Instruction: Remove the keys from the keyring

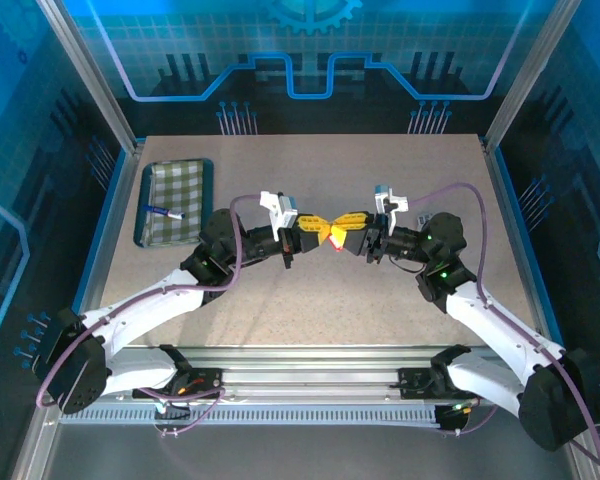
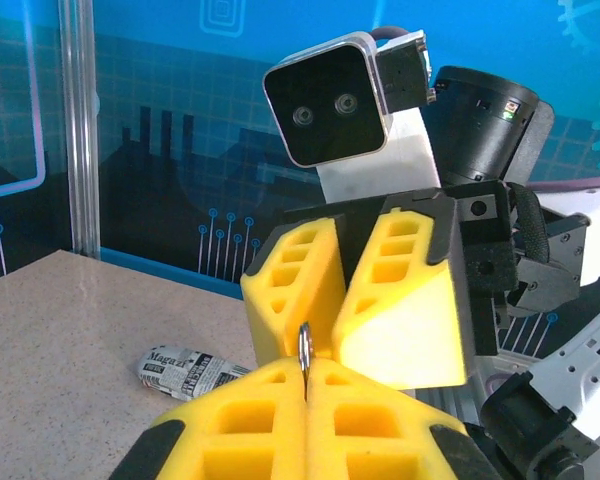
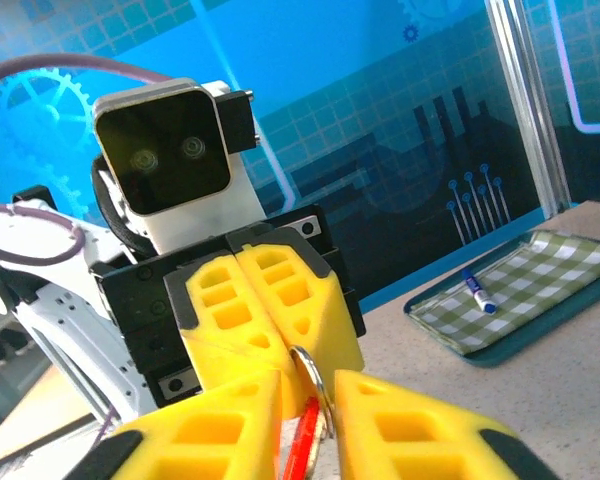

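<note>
Pinching, left fingers [image 2: 275,385]: clenched tight, tip to tip, on a thin grey metal ring [image 2: 304,358] that stands edge-on out of the seam between them.
Opposing, right fingers [image 3: 380,395]: a narrow gap lies between them. The keyring's rounded metal loop and the red piece hanging from it sit in that gap. Whether the pads press on either, I cannot tell.
Meeting point: the two pairs of yellow fingers face each other tip to tip, raised above the middle of the table [image 1: 310,315], with the red piece a speck at the join.
Wrists: both are roughly level and point at one another, each with a white camera block on top.
Reach, left arm [image 1: 150,300]: runs from its base at the near left corner forward and inward, bends at the elbow, then lies across toward the centre.
Reach, right arm [image 1: 490,320]: mirrors it from the near right corner.
Cables: a purple lead loops over each forearm.
Further out: a small newsprint-patterned packet [image 2: 190,370] lies on the table beyond the fingers. A checked tray [image 1: 185,190] at the far left holds a blue-and-white pen [image 1: 163,212].
</note>
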